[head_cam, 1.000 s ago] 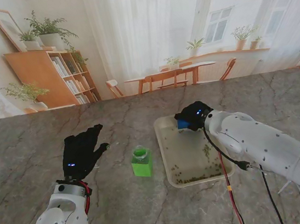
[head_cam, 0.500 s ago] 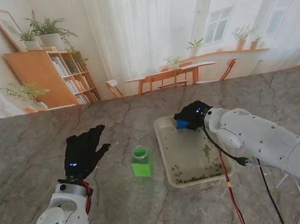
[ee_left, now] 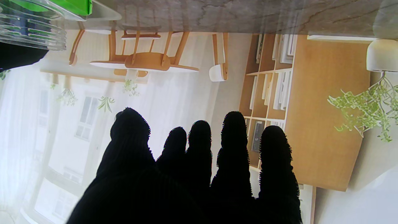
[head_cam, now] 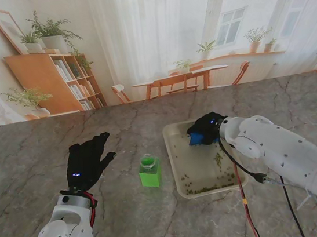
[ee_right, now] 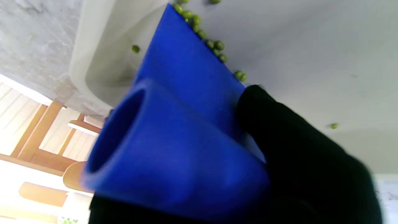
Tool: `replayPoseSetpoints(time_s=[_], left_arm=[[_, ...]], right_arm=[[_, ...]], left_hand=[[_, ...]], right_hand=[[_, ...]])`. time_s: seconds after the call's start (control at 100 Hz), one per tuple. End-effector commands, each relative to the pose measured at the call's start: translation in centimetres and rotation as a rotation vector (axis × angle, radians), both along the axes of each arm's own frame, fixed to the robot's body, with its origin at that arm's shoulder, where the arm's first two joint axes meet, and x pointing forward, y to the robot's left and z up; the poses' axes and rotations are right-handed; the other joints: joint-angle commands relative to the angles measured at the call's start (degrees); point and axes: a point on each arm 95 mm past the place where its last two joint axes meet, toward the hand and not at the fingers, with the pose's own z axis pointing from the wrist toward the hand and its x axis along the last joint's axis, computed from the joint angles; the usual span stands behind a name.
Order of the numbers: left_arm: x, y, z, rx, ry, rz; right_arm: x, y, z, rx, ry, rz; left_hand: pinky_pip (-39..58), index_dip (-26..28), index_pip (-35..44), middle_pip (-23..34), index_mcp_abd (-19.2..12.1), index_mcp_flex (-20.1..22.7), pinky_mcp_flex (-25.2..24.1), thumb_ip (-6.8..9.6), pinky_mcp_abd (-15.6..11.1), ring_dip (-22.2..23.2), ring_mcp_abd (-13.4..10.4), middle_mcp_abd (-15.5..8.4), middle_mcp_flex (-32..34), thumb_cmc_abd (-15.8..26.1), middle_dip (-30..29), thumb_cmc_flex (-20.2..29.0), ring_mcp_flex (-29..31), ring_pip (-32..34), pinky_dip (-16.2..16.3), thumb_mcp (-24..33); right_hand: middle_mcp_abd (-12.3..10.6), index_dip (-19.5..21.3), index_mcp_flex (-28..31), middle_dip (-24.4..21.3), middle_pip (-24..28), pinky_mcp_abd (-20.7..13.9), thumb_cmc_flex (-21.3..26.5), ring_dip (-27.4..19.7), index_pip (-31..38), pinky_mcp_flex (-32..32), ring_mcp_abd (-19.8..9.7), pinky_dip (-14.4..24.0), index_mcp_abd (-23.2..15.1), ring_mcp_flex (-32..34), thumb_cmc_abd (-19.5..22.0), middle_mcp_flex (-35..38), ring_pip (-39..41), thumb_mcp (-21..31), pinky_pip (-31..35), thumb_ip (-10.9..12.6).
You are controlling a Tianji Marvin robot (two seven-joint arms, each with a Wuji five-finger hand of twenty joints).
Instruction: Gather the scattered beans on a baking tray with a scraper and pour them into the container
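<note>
Stand looks down; wrists look along fingers (ee_left: pixel 199 146) (inverted).

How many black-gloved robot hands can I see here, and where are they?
2. The left hand hangs open over the marble table, left of the green container. The right hand grips a blue scraper in the pale baking tray.

Right hand (head_cam: pixel 208 128), black-gloved, clasping the blue plastic scraper (head_cam: pixel 195 138): now nearer to me and slightly farther right over the pale rectangular baking tray (head_cam: pixel 177 168) than a second ago, off the far-left corner, blade lower toward the tray floor. Right forearm swings in accordingly. Small green beans (ee_right: pixel 214 45): a row lies along the blade edge in the right wrist view.
</note>
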Motion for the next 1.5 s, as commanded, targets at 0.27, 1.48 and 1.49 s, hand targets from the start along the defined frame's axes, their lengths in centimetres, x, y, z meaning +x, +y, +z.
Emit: replayPoseSetpoints(time_s=[0.27, 1.48, 1.49], left_arm=[[-0.3, 0.2, -0.1, -0.010, 0.005, 0.013], [-0.6, 0.1, -0.1, -0.046, -0.013, -0.005], [-0.6, 0.1, -0.1, -0.046, -0.013, -0.005]], right_arm=[[-3.2, -1.3, -1.6, -0.028, 0.087, 0.018], [-11.7, -1.0, -0.6, 0.034, 0.213, 0.011], [-11.7, -1.0, -0.6, 0.035, 0.214, 0.011]], left_hand=[[-1.4, 0.0, 0.3, -0.7, 0.5, 0.9, -0.7, 5.48, 1.4, 0.3, 0.3, 0.0, 0.6, 3.7, -0.2, -0.5, 0.4, 0.1, 1.4, 0.4], [-1.4, 0.0, 0.3, -0.8, 0.4, 1.0, -0.6, 5.47, 1.5, 0.4, 0.3, 0.0, 0.7, 3.6, -0.3, -0.6, 0.6, 0.1, 1.5, 0.4], [-1.4, 0.0, 0.3, -0.8, 0.4, 1.0, -0.6, 5.49, 1.5, 0.4, 0.3, 0.0, 0.6, 3.7, -0.3, -0.5, 0.6, 0.1, 1.5, 0.4]], right_hand=[[2.8, -2.4, 4.4, 1.9, -0.6, -0.2, 0.9, 0.6, 1.7, 3.5, -8.0, 1.6, -3.7, 4.6, -1.9, 3.0, 2.4, 6.1, 3.5, -1.4], [4.1, -2.2, 6.4, 2.9, -2.0, -5.4, 0.4, 0.3, 0.6, 12.9, -14.9, 0.8, -2.8, 12.3, -4.3, 5.1, 5.6, 8.1, 8.1, -1.1], [4.1, -2.1, 6.4, 2.9, -2.0, -5.4, 0.4, 0.3, 0.6, 13.0, -14.9, 0.8, -2.8, 12.4, -4.3, 5.1, 5.7, 8.1, 8.1, -1.1]])
